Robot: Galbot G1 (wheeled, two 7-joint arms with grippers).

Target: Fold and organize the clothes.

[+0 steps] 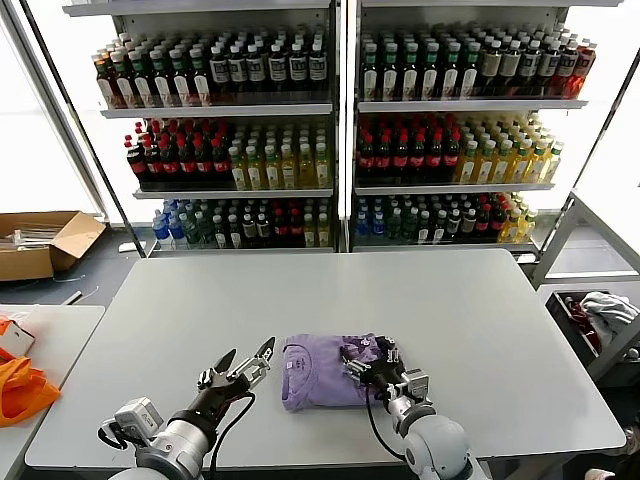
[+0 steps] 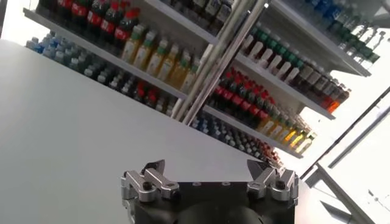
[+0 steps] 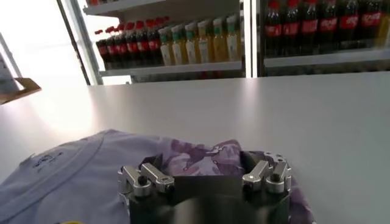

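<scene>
The lavender T-shirt (image 1: 325,372) lies folded compactly on the table (image 1: 450,310), both spread claws, left (image 1: 246,367) and right (image 1: 368,362), empty, so folding seems essentially finished.

**Around the worktop**

The grey worktop (image 1: 450,300) stands before two tall shelving units (image 1: 340,120) packed with rows of drink bottles (image 1: 240,160) in red, yellow, green and blue. A cardboard box (image 1: 40,242) sits on the floor at left. An orange fabric item (image 1: 22,388) lies on a side table (image 1: 50,330); a grey-white cloth bundle (image 1: 605,310) rests at right.
</scene>
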